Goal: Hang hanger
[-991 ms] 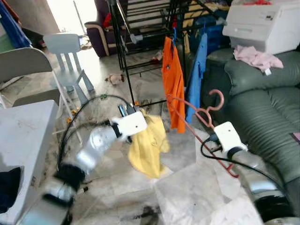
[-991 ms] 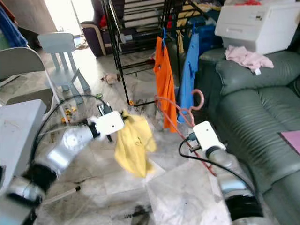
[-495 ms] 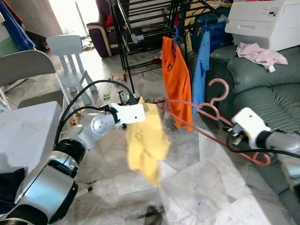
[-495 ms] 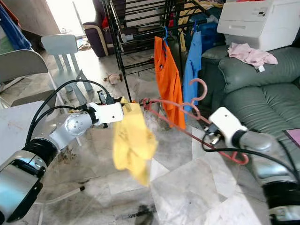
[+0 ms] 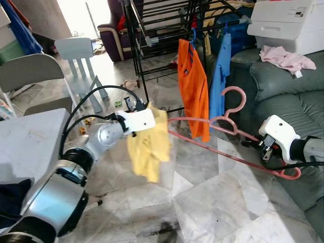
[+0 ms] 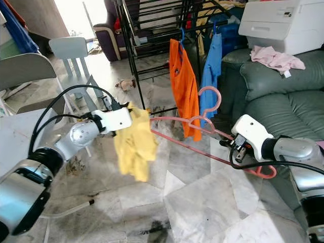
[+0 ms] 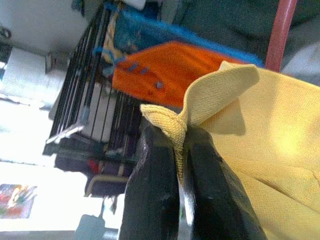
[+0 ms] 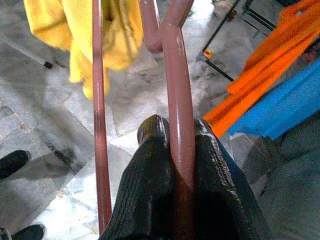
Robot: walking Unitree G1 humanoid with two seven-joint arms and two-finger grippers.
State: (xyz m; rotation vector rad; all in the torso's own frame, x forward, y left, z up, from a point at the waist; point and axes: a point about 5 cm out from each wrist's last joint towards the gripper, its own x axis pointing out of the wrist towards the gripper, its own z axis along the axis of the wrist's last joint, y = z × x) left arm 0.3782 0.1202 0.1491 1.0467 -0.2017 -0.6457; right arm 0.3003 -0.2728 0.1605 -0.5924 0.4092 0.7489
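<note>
Underfoot, marble floor (image 5: 202,202), cluttered room: black rack (image 5: 152,30) w/ orange shirt (image 5: 194,81) & blue shirt (image 5: 221,66) hanging, green sofa (image 5: 288,101) on the right, white chairs (image 5: 76,55) on the left. Left arm reaches fwd, left gripper (image 7: 177,160) pinched shut on yellow cloth (image 5: 147,147), held mid-air. Right arm bent inward, right gripper (image 8: 175,165) clamped on pink hanger (image 5: 228,142); hanger is tilted in the air betw. both grippers, its far end at the cloth, hook up near the blue shirt.
</note>
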